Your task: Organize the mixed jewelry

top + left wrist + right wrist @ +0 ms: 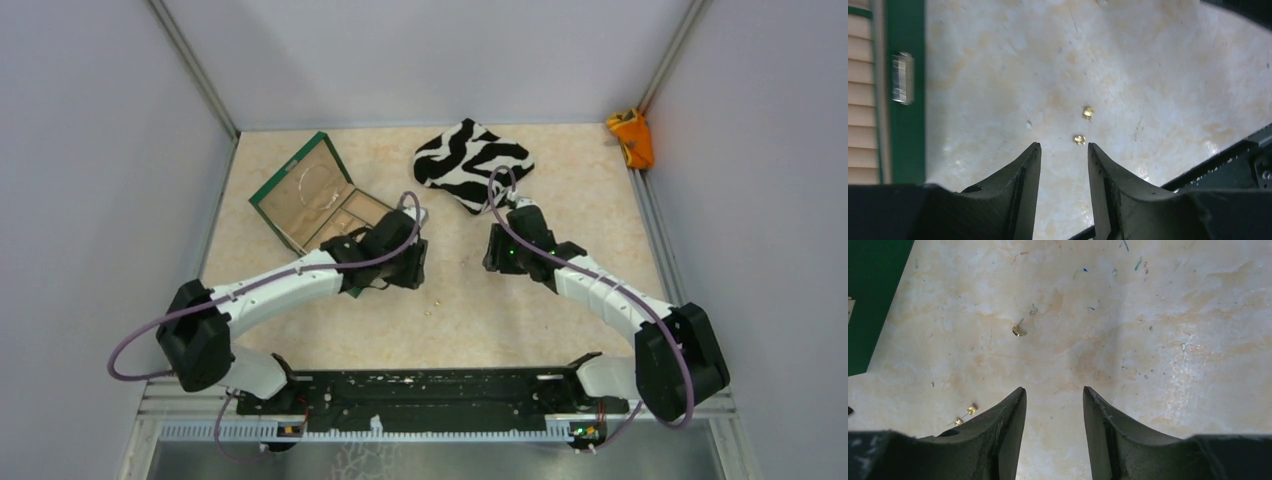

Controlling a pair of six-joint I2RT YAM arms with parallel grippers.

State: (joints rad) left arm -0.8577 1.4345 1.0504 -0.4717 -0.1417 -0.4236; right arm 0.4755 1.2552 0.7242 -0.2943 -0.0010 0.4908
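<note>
Left gripper (1063,148): jaws parted, nothing between them, above the marbled tabletop (1158,65). Two gold ear studs (1079,139) lie just ahead of its tips. Right gripper (1053,390): jaws parted, empty. A single gold stud (1017,330) lies ahead of it, apart. Silver wire hoop (318,187) rests in the open lid of the green box (286,167)

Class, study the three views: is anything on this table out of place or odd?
Yes. Two gold studs lie loose on the bare table just ahead of the open left tool, and a third stud lies apart, all outside the green box. They look spilled rather than sorted.
</note>
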